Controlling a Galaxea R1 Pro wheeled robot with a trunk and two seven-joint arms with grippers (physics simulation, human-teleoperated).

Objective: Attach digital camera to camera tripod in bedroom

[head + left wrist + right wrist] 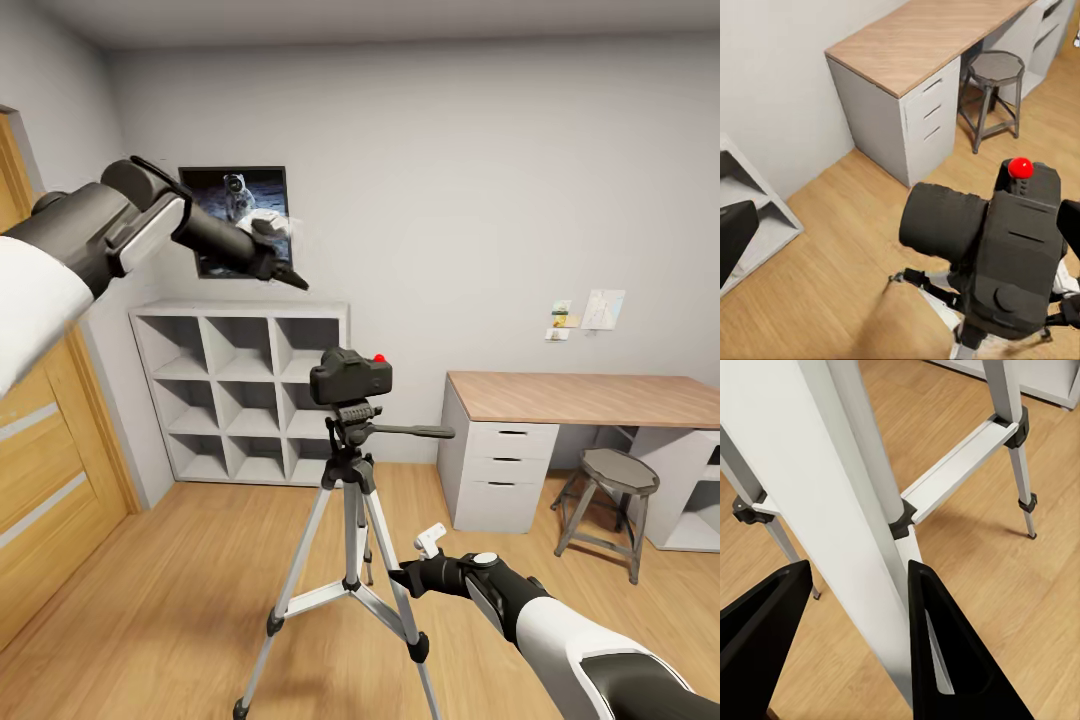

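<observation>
The left arm reaches out high, its end effector (290,277) apart and empty above the black camera (350,376) atop the tripod (348,520) on the bedroom floor. The right end effector (855,649) is clamped on a silver tripod leg.

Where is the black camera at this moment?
In the head view the camera sits on top of the tripod in mid-room, in front of the white shelf, left of the desk.
</observation>
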